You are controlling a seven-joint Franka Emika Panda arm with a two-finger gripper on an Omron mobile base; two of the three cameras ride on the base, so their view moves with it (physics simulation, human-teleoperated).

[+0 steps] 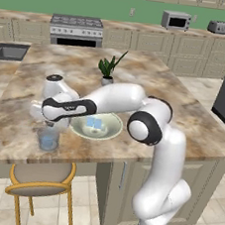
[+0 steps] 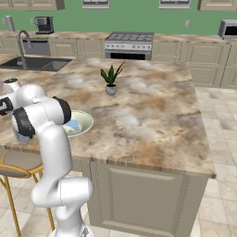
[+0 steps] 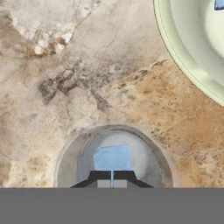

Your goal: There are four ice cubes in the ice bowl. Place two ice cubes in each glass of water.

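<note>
In the left base view, a short clear tumbler with a bluish water tint (image 1: 48,138) stands at the lower left of the marble counter (image 1: 183,118), near its front edge. The white arm's hand hangs directly over it, so the gripper (image 1: 49,123) sits just above the rim. To the right, touching distance from the glass, lies the wide shallow cream-green bowl (image 1: 97,125) with light-blue translucent ice cubes (image 1: 94,124) inside; how many is hard to count at this size. Behind the bowl, toward the frame's middle, a small grey pot with a green spiky plant (image 1: 108,69) stands well apart.

In the hand view, the glass (image 3: 114,157) fills the lower centre, with a light-blue cube (image 3: 113,158) showing inside its ring, just above the two dark fingertips (image 3: 124,176). The fingertips stand almost touching, with only a thin slit between them and nothing gripped. The bowl's pale rim (image 3: 183,57) curves through the upper right corner, one blue cube (image 3: 218,4) at the very edge.

In the right base view, the bowl (image 2: 82,122) peeks out at the left behind the arm.
</note>
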